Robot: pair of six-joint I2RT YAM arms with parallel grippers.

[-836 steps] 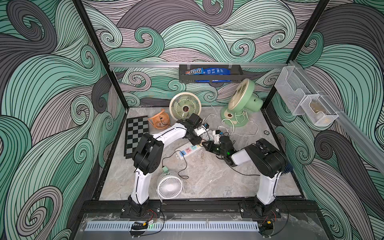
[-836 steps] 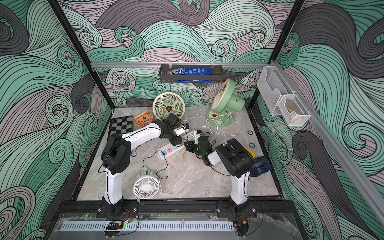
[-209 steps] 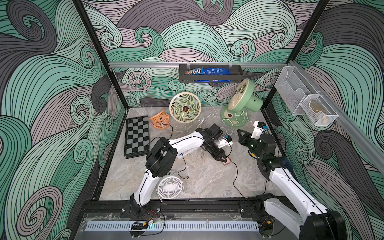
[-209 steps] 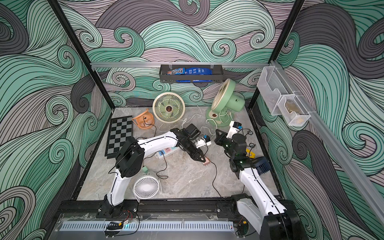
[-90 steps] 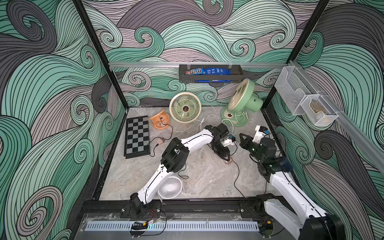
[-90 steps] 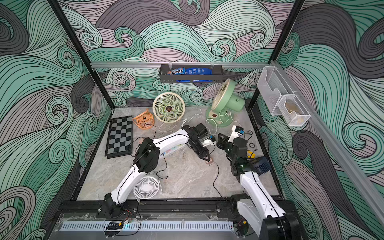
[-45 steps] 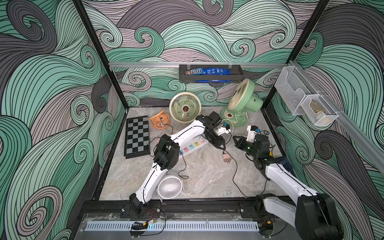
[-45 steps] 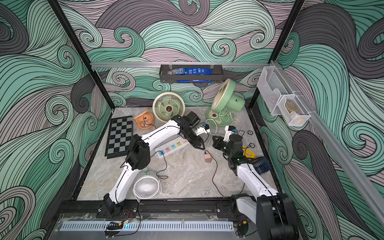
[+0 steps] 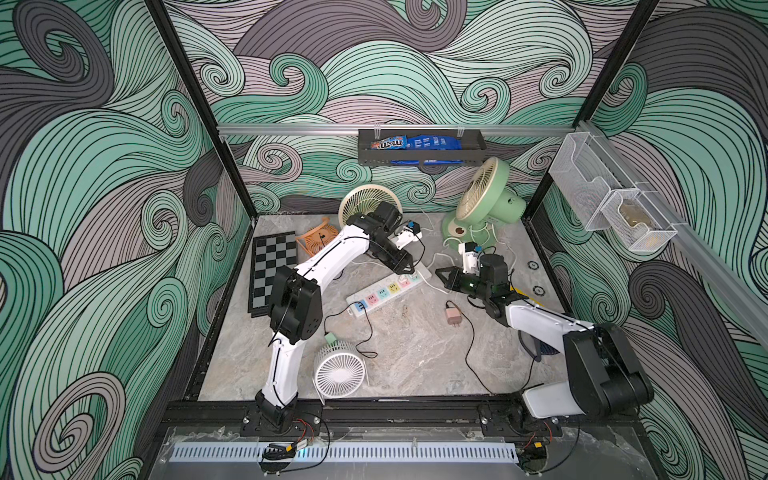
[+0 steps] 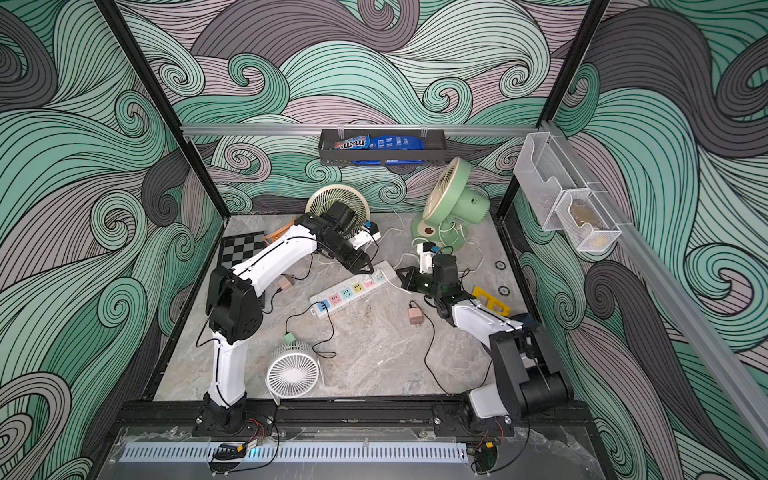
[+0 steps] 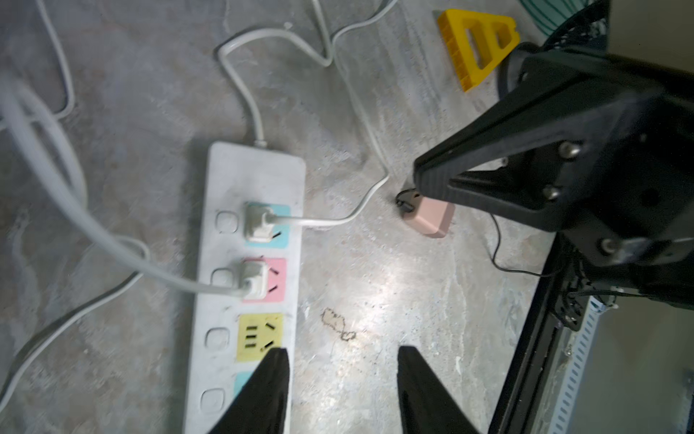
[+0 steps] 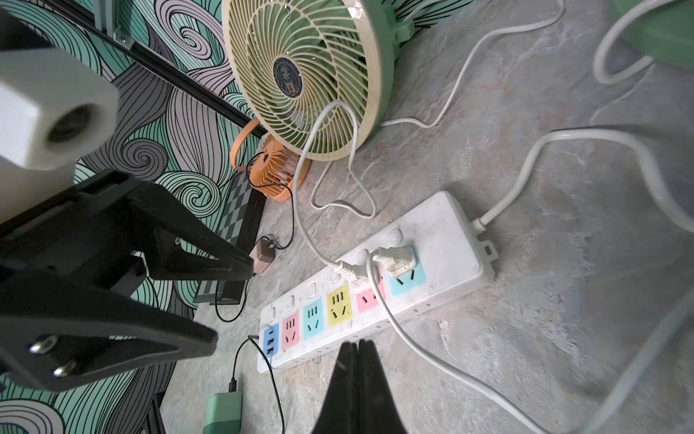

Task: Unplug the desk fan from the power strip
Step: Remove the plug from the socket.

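Left gripper (image 11: 343,351): black fingers (image 11: 270,387) apart, nothing between them. One tip is over the yellow-socket edge of the long white plastic power strip with pastel sockets (image 11: 248,180).

Right gripper (image 12: 356,345): fingers pressed together, empty, tip just right of the strip's far end. Can't tell if it touches.

The strip lies diagonally mid-table, blue USB end near-left, white cord end far-right.

A white plug (image 11: 259,225) sits in the far blue socket and a second white plug (image 11: 253,282) in the pink one beside it. Their white cords loop toward the far fans and crowd the space around the left gripper. A thin black cable (image 9: 360,308) is in the USB end.

A pink square adapter (image 9: 451,318) lies loose on the grey marble table (image 9: 415,365), just near of the right gripper, black lead trailing.

Around:
- Far: cream round fan (image 9: 357,201) and mint-green desk fan (image 9: 482,195).
- Left: small orange fan (image 9: 316,241) and chessboard (image 9: 272,270).
- Near: white round fan (image 9: 338,372).
- Right: yellow triangular block (image 11: 477,41).
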